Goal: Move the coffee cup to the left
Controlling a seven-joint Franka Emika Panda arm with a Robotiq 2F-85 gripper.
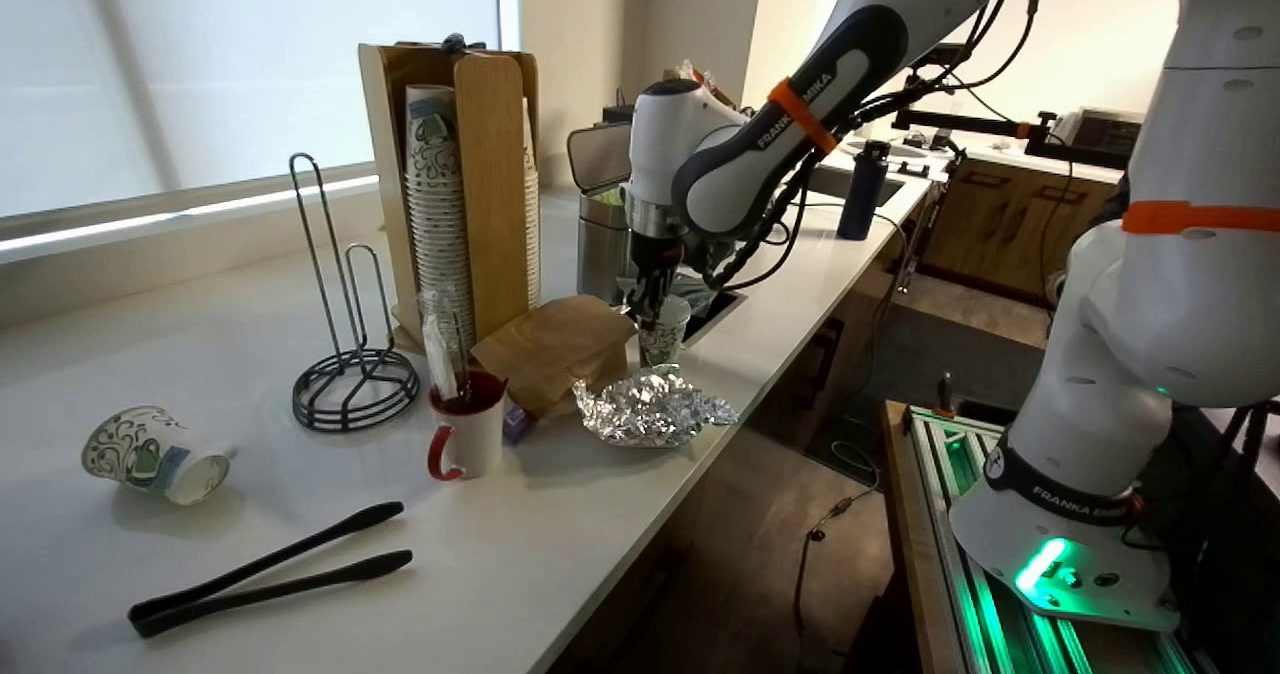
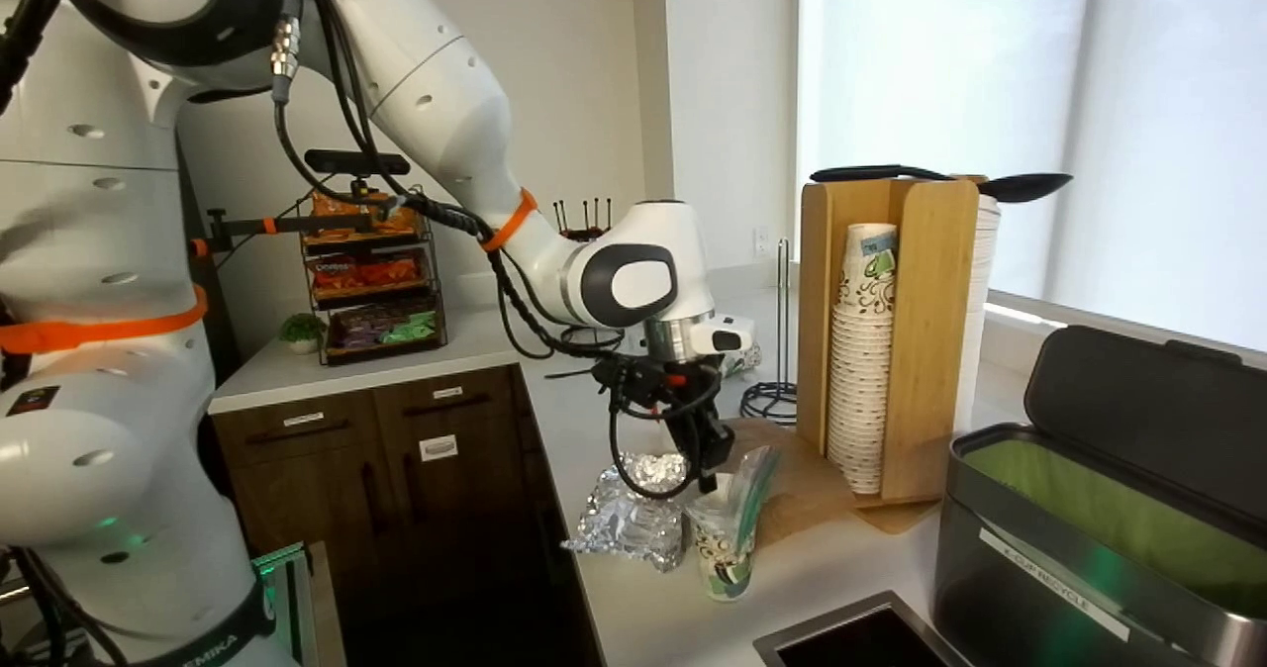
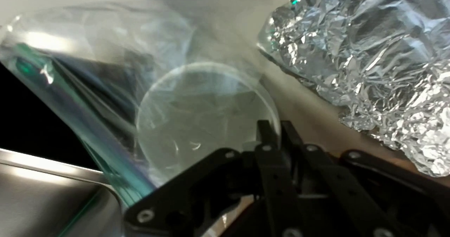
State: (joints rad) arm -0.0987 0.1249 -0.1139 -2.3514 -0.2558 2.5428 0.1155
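The coffee cup (image 1: pixel 662 342) is a tapered paper cup standing upright on the counter. Outside it has a dark and green leafy print, shown in an exterior view (image 2: pixel 724 560); inside it is plain off-white with a rolled rim, seen from above in the wrist view (image 3: pixel 204 124). My gripper (image 3: pixel 275 125) has its fingers close together on both sides of the cup's rim, one inside and one outside. It also shows at the cup's top in both exterior views (image 1: pixel 648 316) (image 2: pixel 707 481). A clear zip bag (image 3: pixel 81 75) overlaps the cup's rim; whether it lies inside is unclear.
Crumpled foil (image 1: pixel 655 409) lies close beside the cup. A brown paper bag (image 1: pixel 560 344) and a red-handled mug (image 1: pixel 475 439) stand nearby. A printed cup (image 1: pixel 145 454) lies sideways beyond black tongs (image 1: pixel 270 569). A wooden cup rack (image 2: pixel 930 350) and bin (image 2: pixel 1049 558) stand behind.
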